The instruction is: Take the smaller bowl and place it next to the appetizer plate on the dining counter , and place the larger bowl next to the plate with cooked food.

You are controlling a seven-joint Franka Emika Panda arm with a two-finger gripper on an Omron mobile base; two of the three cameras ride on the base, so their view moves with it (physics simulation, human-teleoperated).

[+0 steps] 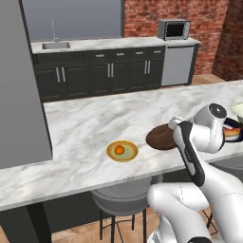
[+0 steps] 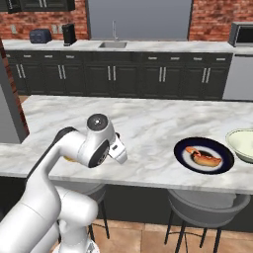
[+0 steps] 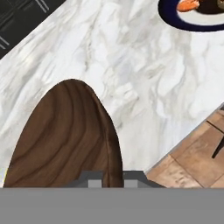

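Smaller bowl (image 1: 162, 137), the dark wooden one, sits at the tip of the gripper (image 3: 113, 176), whose jaws are drawn in narrow on its rim, so the bowl is in the grip at the near edge of the dining counter (image 1: 95, 123). In the hand view the wooden bowl spreads up and away from the fingertips, its grain running along the line of the hand. What the coming move turns on is the gap to the appetizer plate (image 1: 122, 151): in the left base view that yellow-tan plate with its orange ball lies just to the left of the bowl and a little nearer the counter's front edge, with bare marble between the two. I cannot tell from these pictures whether the bowl is resting on the marble or held just above it. By my judgement it needs only a short carry leftward and a lowering to count as set beside the plate. On the other side, to the right, stands the plate with cooked food (image 2: 203, 155), well apart from the bowl, and the larger bowl (image 2: 243, 144) is just beside it at the right edge. Nothing stands between the wooden bowl and the appetizer plate; grey stools (image 1: 124, 198) sit below the counter's near edge.
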